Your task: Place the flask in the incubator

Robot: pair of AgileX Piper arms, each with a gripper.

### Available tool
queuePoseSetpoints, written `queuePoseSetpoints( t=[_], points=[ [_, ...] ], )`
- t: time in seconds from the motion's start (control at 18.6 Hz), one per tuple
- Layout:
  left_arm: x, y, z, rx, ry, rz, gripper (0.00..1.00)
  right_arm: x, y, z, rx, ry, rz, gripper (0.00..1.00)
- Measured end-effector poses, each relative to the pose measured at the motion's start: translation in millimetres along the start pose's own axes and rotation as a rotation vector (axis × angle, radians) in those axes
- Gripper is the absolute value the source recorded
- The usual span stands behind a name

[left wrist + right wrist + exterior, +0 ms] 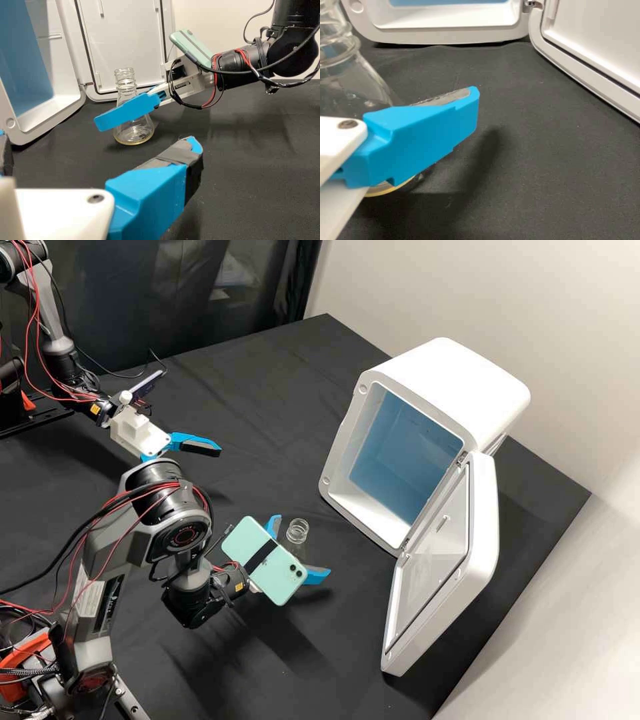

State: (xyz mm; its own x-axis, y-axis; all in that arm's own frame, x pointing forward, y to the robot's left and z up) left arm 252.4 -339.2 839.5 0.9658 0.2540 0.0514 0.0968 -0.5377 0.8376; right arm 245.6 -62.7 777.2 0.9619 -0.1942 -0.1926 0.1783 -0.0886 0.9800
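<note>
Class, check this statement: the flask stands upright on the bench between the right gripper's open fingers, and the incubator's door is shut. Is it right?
No. The high view shows the door of the incubator swung open, not shut. The rest holds: the flask stands upright on the bench between the open fingers of the right gripper.

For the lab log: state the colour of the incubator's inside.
The incubator's inside is light blue, clearest in the high view.

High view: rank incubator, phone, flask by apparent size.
1. incubator, by far the largest
2. phone
3. flask, partly hidden behind the phone

The phone likely sits nearer the camera than the flask, which may exaggerate that gap.
</note>
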Motion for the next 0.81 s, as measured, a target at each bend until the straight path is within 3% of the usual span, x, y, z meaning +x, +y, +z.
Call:
queuePoseSetpoints(
  t=[0.81],
  points=[
    [0.0, 0.0, 0.0, 0.000, 0.000, 0.000, 1.00, -0.8, 2.9, 0.5, 0.001, -0.002, 0.012, 0.00]
  ],
)
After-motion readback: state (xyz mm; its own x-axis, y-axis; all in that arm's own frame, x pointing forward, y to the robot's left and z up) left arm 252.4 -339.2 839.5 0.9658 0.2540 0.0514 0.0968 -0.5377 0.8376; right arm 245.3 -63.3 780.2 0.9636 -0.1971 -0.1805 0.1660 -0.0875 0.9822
